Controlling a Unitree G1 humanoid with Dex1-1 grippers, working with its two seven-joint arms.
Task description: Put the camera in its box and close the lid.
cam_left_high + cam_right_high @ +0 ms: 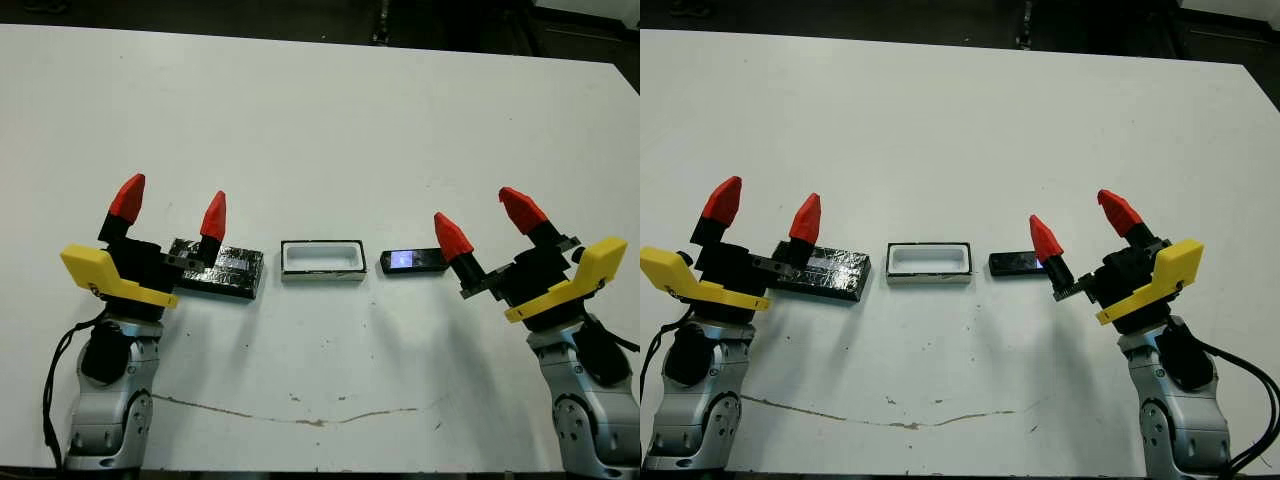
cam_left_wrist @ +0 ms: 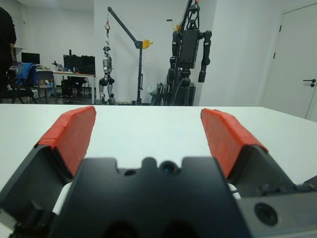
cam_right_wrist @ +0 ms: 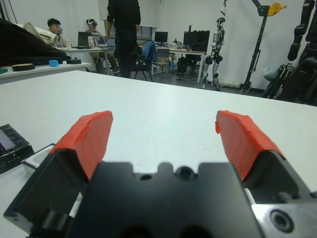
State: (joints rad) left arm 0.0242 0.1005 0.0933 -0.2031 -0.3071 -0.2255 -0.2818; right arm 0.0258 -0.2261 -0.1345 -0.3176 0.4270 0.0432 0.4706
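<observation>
Red-tipped end effectors [image 1: 172, 208] [image 1: 478, 220] flank glossy lid [image 1: 222, 269], white box [image 1: 321, 260], flat camera [image 1: 412, 261].

Robotics lab. Humanoid robots [image 2: 190, 47] hang from gantry cranes [image 2: 130, 34] at 12 o'clock past the white table [image 2: 148, 129]. Desks with monitors [image 3: 161, 36] and seated people [image 3: 53, 26] at 10.

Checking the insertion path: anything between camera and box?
Nothing. In the left eye view only a short bare strip of table separates the camera from the box.
</observation>
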